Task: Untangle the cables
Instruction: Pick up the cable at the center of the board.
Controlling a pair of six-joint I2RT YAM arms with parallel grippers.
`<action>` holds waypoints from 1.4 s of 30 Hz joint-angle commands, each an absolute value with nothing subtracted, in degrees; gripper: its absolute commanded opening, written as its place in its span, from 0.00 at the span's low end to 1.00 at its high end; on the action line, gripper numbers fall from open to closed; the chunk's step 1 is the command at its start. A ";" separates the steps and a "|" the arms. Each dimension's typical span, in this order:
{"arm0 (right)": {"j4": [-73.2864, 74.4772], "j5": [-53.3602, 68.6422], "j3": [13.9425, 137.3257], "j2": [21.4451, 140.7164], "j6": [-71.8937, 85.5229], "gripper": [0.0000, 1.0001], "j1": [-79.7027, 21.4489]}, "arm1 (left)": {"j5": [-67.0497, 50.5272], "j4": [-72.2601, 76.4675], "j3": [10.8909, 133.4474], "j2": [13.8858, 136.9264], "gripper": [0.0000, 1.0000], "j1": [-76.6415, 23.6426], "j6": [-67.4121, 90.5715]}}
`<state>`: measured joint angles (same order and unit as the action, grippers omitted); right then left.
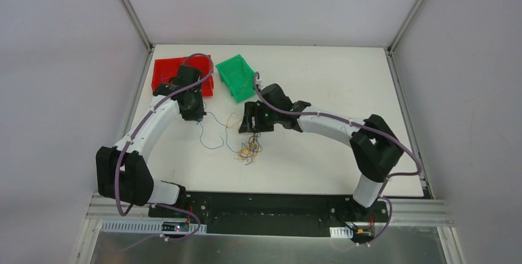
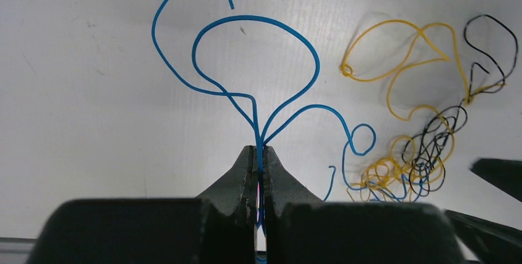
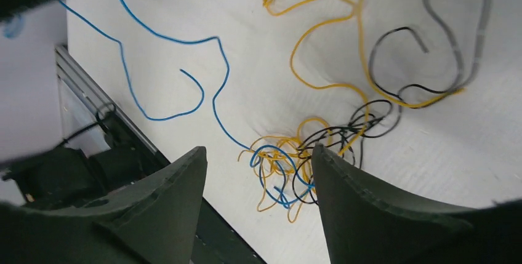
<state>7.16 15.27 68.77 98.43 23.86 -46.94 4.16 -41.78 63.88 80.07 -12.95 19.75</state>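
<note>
The left hand [image 2: 259, 153] is clenched on the blue cable [image 2: 317, 61], its two fingers pressed together with several blue strands pinched side by side in the slit between them. From there the blue fans out over the white table [image 2: 74, 61] in wide open loops that cross only themselves. That much reads as progress: most of this cable is drawn out and lies apart from the others. It is not free, though. One strand curls through a small ring and runs down into the clump [image 2: 409, 168], where blue, yellow-orange and dark wire are wound tightly together. Beyond the clump, the yellow-orange cables [image 2: 394, 27] and the dark cables [image 2: 492, 30] spread in looser loops, but they overlap one another and feed back into the same knot. I judge the task to be at an early stage, with one colour partly teased out, none fully separated, and the knot itself untouched. The right hand [image 3: 258, 159] is released, fingers spread wide, and holds nothing. In its own view it hangs over the clump, which shows in the gap between the fingers, and no contact with the wire can be made out. The top view puts the clump left of the middle of the table, toward the front edge, with a red bin [image 1: 166, 70] and a green bin [image 1: 237, 73] at the far edge.
</note>
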 commanded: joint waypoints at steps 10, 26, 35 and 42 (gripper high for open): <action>-16.98 20.69 78.18 111.89 6.47 0.67 -53.71 | -5.82 -49.08 68.19 75.78 0.00 -12.57 12.98; -9.07 5.97 66.87 98.82 11.18 0.64 -53.30 | 4.91 -51.38 82.99 81.15 0.00 -0.35 13.02; -6.96 3.97 59.82 85.11 12.91 0.64 -51.18 | 4.62 -52.05 98.73 94.28 0.00 5.84 7.38; -7.67 4.25 52.75 74.96 14.52 0.64 -47.79 | 23.89 -44.58 99.75 98.41 0.00 6.30 6.26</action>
